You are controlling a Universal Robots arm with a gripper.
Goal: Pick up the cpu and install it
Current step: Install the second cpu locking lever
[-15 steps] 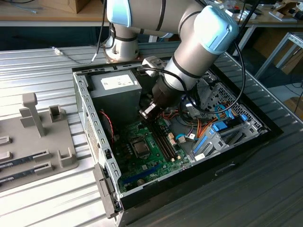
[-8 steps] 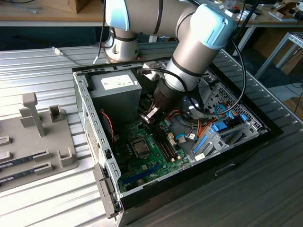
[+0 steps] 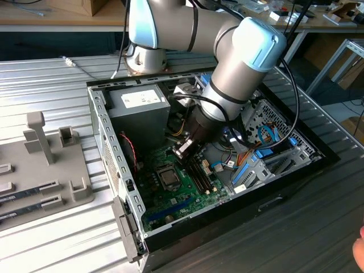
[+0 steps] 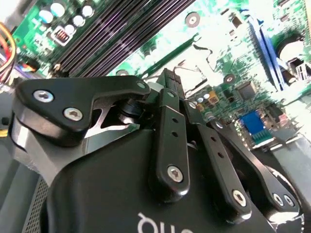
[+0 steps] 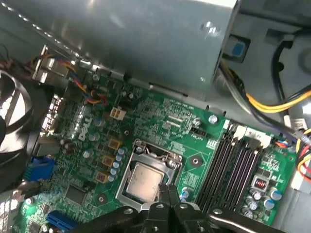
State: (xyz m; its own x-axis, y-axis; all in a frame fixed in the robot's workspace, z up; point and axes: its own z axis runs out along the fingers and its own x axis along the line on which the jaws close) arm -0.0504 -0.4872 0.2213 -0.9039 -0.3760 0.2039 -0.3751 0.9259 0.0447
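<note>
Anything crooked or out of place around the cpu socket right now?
Nothing stands out. The cpu lies flat and square inside its socket frame on the motherboard. The gripper hangs just beside it, fingers together, holding nothing.

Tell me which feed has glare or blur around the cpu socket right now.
Second wrist view: the board beyond the gripper is washed out by glare, and the near linkage looks sharp. First wrist view: even light, and the cpu sits in its socket with its grey lid readable. Exterior view: the arm shadows the socket, which looks dark.
</note>
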